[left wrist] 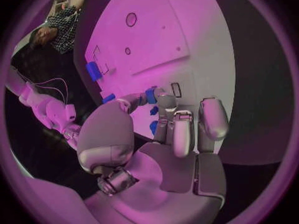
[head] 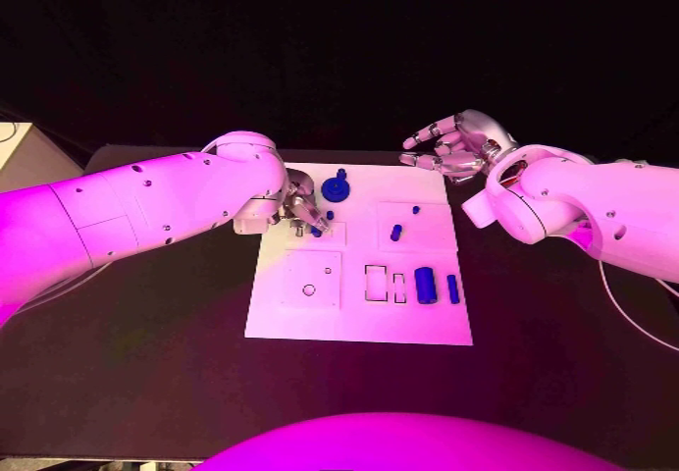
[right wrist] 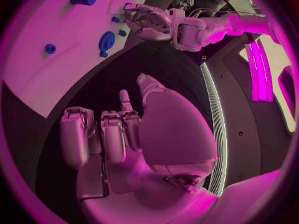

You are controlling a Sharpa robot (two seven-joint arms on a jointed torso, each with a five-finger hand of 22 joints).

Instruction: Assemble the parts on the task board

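Head camera looks down; both wrist cameras closely share the task board point(head: 361, 294).

Dim dark surroundings, bright arms, fisheye bending in wrist views

Left robot hand point(head: 300, 208) crowds the task board's point(head: 354, 329) upper-left corner; near edge lies open

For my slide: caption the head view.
Left robot hand working a small blue part on the task board; right robot hand raised, empty.
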